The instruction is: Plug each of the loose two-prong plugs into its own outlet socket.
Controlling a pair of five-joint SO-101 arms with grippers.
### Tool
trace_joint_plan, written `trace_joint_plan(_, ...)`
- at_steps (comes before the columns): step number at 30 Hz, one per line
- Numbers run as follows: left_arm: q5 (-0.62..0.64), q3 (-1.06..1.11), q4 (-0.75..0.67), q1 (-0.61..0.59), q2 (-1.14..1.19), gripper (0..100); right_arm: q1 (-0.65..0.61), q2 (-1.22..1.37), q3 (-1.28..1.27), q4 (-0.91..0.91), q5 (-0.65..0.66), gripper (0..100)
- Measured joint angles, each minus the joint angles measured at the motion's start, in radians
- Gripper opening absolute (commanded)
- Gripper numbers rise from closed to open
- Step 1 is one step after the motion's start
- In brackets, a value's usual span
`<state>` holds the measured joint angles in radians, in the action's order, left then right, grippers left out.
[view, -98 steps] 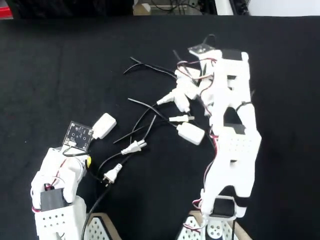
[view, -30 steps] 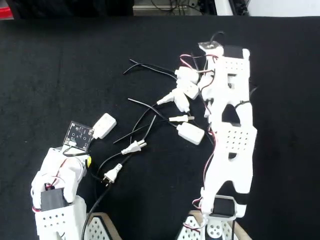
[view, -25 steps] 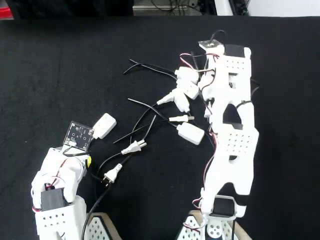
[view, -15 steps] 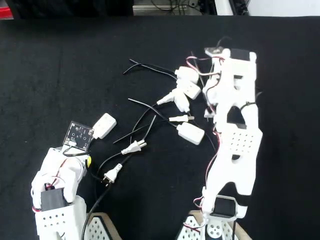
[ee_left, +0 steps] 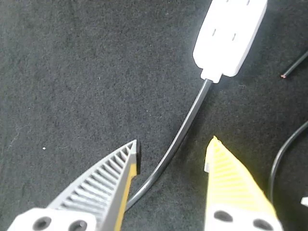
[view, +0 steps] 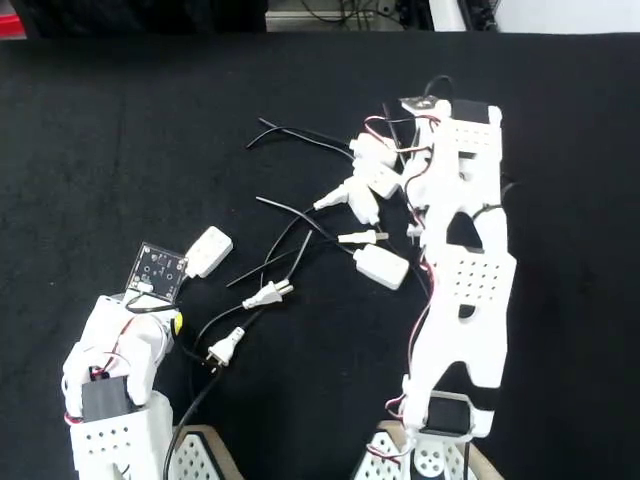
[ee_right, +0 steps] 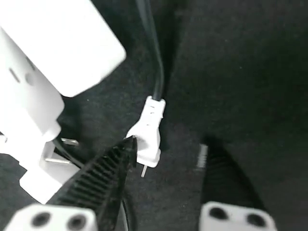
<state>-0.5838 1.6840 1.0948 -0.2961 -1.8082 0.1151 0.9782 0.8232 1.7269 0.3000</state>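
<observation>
**Left arm.** Your left gripper (ee_left: 173, 142) has its fingers spread. They straddle the black cord (ee_left: 185, 130) of a white rectangular plastic outlet socket block (ee_left: 230, 33), which lies just ahead on the black cloth table (ee_left: 72, 72).

**Right arm.** Your right gripper (ee_right: 166, 144) is also spread. A small white two-prong plug (ee_right: 148, 137) on a black lead sits between its fingers, just beside the ribbed black finger (ee_right: 103, 173). A large white socket block (ee_right: 62, 43) lies near.

**High view.** Two loose white plugs (view: 270, 295) rest on the cloth between the arms.

On the black cloth tabletop (view: 120, 130), a white two-prong plug (view: 268, 295) lies between a white rectangular outlet socket (view: 208, 251) and the white right arm (view: 462, 275).
</observation>
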Motion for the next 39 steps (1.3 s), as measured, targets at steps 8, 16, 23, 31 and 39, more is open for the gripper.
trace_joint_plan(8,0.000,0.000,0.000,0.000,0.000,24,-0.023,0.021,0.005,0.000,-0.002,10.0)
trace_joint_plan(16,0.000,0.000,0.000,0.000,0.000,24,-0.034,0.023,0.009,0.000,-0.005,9.0)
trace_joint_plan(23,0.000,0.000,0.000,0.000,0.000,24,-0.035,0.029,0.052,0.002,-0.011,2.5)
trace_joint_plan(31,0.000,0.000,0.000,0.000,0.000,24,-0.035,0.028,0.058,0.002,-0.009,1.1)
trace_joint_plan(39,0.000,0.000,0.000,0.000,0.000,24,-0.038,-0.183,-0.021,0.002,-0.009,1.2)
